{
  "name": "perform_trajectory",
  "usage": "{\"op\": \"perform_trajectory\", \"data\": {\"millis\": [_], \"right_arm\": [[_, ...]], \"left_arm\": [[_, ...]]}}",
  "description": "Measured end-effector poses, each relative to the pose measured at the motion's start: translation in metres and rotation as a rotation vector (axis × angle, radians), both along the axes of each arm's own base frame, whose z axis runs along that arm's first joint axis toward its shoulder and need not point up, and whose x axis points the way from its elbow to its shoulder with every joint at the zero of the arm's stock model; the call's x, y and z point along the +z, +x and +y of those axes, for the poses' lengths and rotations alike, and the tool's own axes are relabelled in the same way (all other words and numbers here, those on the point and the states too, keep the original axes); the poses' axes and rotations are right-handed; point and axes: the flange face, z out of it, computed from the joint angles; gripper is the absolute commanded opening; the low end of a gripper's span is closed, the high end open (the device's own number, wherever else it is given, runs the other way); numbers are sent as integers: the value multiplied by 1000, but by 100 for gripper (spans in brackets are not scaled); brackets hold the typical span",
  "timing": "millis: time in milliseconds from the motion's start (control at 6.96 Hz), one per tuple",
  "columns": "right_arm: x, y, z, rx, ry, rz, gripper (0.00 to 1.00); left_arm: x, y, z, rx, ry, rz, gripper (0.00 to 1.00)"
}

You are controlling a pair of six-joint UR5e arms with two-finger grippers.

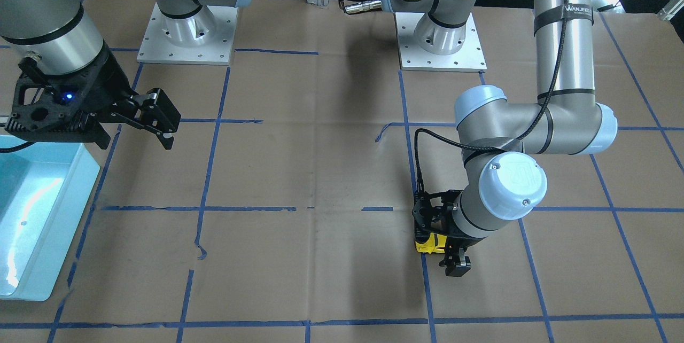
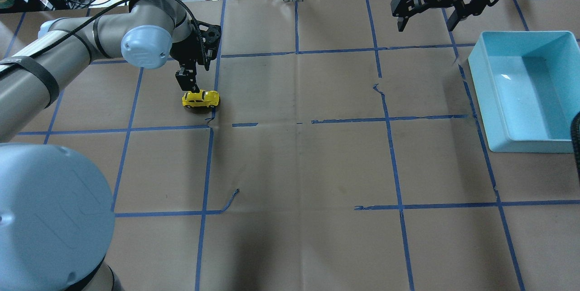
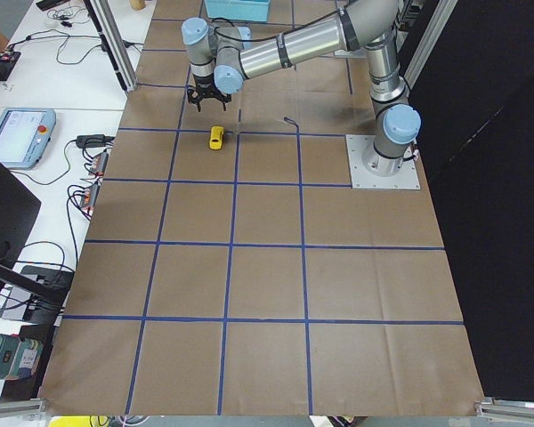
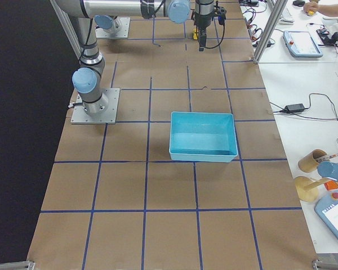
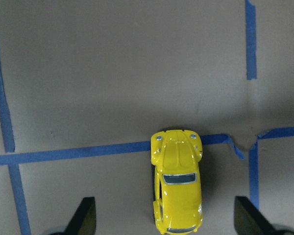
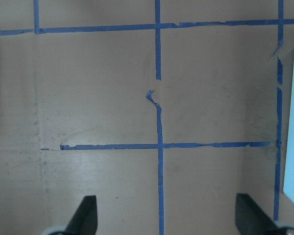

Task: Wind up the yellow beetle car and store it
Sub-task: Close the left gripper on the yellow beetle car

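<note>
The yellow beetle car [image 2: 200, 99] is seen standing on brown paper [image 2: 294, 168], across a blue tape line [image 5: 78, 154], well apart from the blue bin [image 2: 530, 145]. It is untouched, below the left gripper [image 5: 164, 218], whose fingers are spread. The right gripper [image 2: 428, 21] is held wide apart and empty near the bin. "WANJEED" is printed on a black strap [image 1: 564, 13] around the left arm.

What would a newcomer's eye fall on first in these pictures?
The yellow beetle car stands out on the brown table, on the robot's left side, with the open left tool poised above it. On the robot's right, an empty light blue bin sits near the open right tool.
</note>
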Motion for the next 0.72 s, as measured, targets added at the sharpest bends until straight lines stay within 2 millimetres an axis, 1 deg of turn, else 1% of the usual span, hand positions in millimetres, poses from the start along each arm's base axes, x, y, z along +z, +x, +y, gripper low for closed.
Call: {"op": "perform_trajectory", "data": {"millis": [431, 718], "right_arm": [[0, 0, -3, -1, -1, -1, 100], [0, 0, -3, -2, 0, 0, 100]], "left_arm": [[-22, 8, 4, 10, 5, -56, 96], [-43, 24, 8, 45, -18, -64, 95]]}}
